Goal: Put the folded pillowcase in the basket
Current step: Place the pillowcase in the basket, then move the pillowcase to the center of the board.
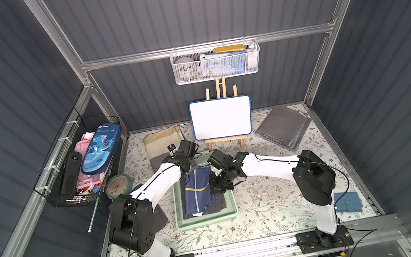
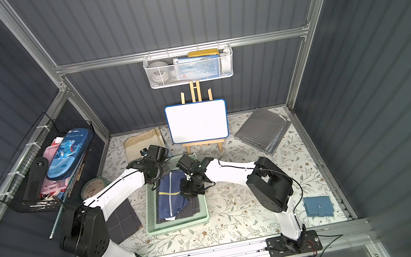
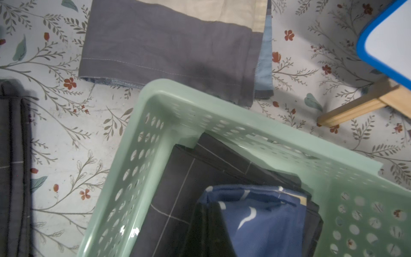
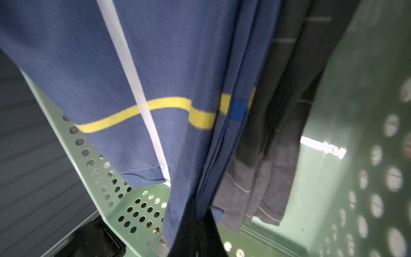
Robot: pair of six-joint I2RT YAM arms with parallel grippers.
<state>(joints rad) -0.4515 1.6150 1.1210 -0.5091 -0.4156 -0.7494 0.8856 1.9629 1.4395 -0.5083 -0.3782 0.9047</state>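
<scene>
The mint-green basket [image 1: 207,219] [image 2: 177,224] sits mid-table. A dark grid-lined cloth [image 3: 178,178] lies folded in it. Over that cloth is the folded pillowcase [image 1: 199,191] [image 2: 170,196], blue with a white and a yellow stripe. My left gripper [image 1: 189,175] [image 3: 210,213] reaches in at the basket's far left corner and is shut on the pillowcase's far edge [image 3: 266,222]. My right gripper [image 1: 217,186] [image 4: 198,213] is shut on its right edge, and blue fabric [image 4: 111,77] drapes from the dark fingers above the perforated wall [image 4: 124,207].
A whiteboard on an easel [image 1: 221,118] stands just behind the basket. A beige-and-grey folded cloth [image 1: 161,141] lies to its left and grey folders [image 1: 282,128] to its right. A clock [image 1: 118,186] and a black wire basket [image 1: 79,166] are at left, a blue wallet [image 1: 347,201] at front right.
</scene>
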